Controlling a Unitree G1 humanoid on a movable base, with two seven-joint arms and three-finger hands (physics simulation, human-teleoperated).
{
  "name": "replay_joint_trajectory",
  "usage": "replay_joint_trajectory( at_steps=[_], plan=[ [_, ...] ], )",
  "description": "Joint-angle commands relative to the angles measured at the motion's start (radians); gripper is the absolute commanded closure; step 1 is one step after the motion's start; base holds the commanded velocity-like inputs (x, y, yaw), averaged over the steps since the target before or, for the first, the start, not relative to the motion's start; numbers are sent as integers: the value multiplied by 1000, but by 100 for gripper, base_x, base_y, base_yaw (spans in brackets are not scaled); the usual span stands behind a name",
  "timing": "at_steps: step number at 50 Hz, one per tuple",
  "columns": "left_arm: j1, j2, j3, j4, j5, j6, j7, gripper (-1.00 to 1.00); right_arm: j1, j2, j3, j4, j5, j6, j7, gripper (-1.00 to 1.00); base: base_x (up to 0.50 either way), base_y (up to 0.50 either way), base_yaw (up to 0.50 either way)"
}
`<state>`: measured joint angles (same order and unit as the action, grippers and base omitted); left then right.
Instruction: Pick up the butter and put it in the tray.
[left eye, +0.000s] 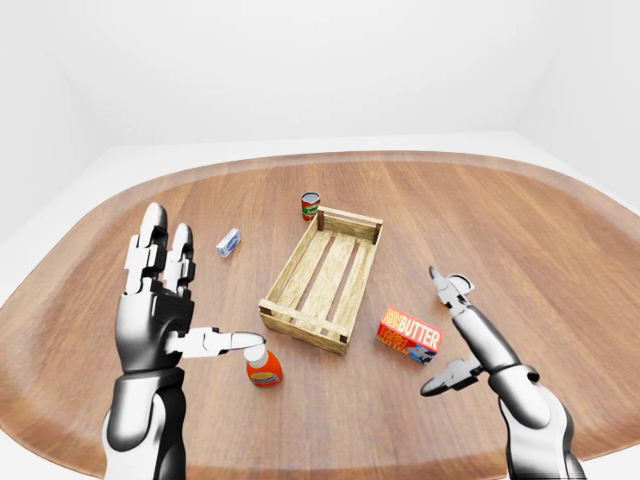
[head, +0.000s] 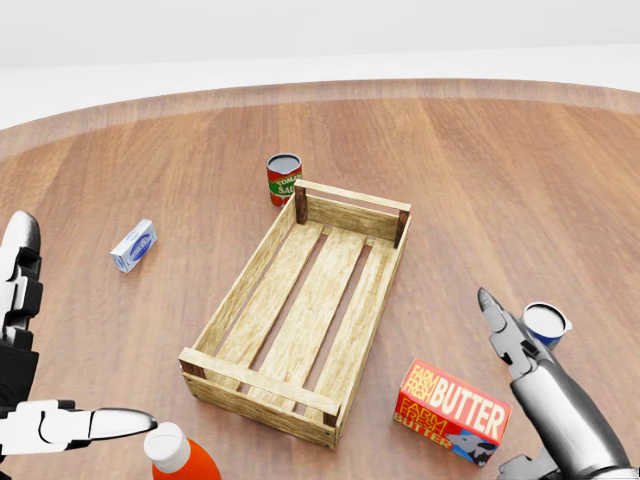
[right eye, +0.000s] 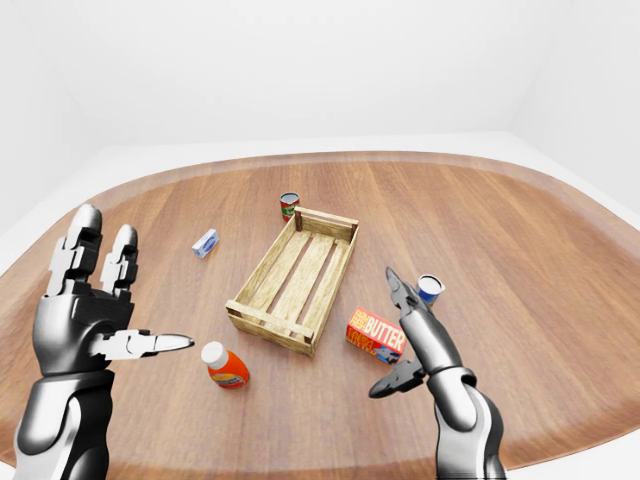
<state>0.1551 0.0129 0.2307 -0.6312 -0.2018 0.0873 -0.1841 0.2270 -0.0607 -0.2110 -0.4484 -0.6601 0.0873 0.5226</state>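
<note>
The butter (head: 455, 412) is a red and orange box lying flat on the wooden table, just right of the tray's near right corner. The tray (head: 258, 390) is an open slatted wooden crate, set at a slant in the middle of the head view, with nothing in it. My right hand (left eye: 433, 331) is open beside the butter's right end: its long fingers point up past the box and its thumb is spread below, not touching it. At the left of the left-eye view my left hand (left eye: 200, 290) is raised and open, fingers up, thumb pointing right.
A tomato can (head: 284, 179) stands by the tray's far corner. A small blue-and-white box (head: 134, 245) lies to the tray's left. An orange bottle with a white cap (head: 180, 455) stands under my left thumb. A blue-and-white can (head: 545, 322) stands behind my right fingers.
</note>
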Motion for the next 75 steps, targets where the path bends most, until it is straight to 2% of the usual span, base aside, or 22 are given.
replay_joint_trajectory(
  at_steps=[1,26,44,58,75],
  plan=[
    [7,-3,-2,-6,2,0,-3,-100,-50,-35,-12,111,3,0,5,-100,0,0,0],
    [-14,6,21,-8,-15,0,2,-100,-177,-139,-60,410,74,0,-24,-100,0,0,0],
    [-10,5,19,-15,-14,0,1,-100,-172,-136,-42,361,62,0,-11,-100,0,0,0],
    [-17,7,22,-5,-15,0,6,-100,-245,-177,-22,594,110,0,-64,-100,0,0,0],
    [-20,9,32,-19,-23,0,7,-100,-329,-224,7,761,127,0,-60,-100,0,0,0]
  ],
)
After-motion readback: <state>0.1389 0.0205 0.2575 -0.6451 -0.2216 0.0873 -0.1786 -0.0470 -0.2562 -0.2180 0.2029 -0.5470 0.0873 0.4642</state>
